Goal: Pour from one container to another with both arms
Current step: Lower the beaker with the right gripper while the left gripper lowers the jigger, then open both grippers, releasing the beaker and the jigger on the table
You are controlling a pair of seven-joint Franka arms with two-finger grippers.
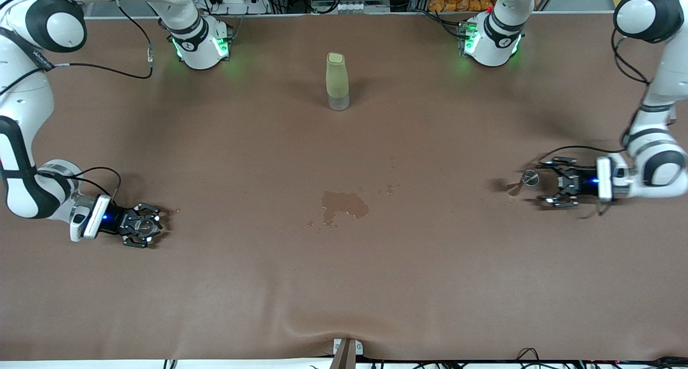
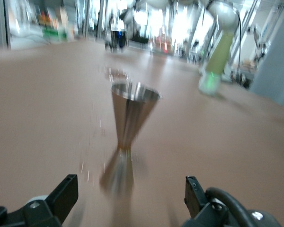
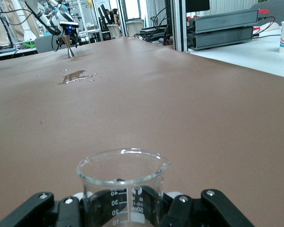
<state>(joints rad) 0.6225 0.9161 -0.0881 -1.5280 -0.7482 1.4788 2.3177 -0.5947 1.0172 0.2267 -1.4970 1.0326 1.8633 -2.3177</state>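
The glass cup point(image 3: 124, 187) carries printed measuring marks; in the right wrist view the figures 40, 30, 20 and 10 can be read, with a further line of small print beside them that cannot be made out. No other writing is legible.

The right gripper point(image 1: 144, 226) is low at the right arm's end of the table point(image 1: 344, 283), its fingers point(image 3: 52, 208) clenched on the glass cup point(image 1: 143, 227), which stands upright between them. The front view shows only the cup's round outline from above; the wrist view shows its clear wall and pouring lip.

The left gripper point(image 1: 540, 189) is low at the left arm's end, its fingers point(image 2: 66, 191) spread wide and apart from the jigger point(image 1: 530, 178), which stands upright on the table just ahead of the fingertips. The left wrist view shows the jigger point(image 2: 128, 137) as an hourglass shape, though blurred; the front view shows mainly its round rim.

A wet patch point(image 1: 344, 205) lies mid-table, with the green bottle point(image 1: 337, 81) standing farther from the front camera.
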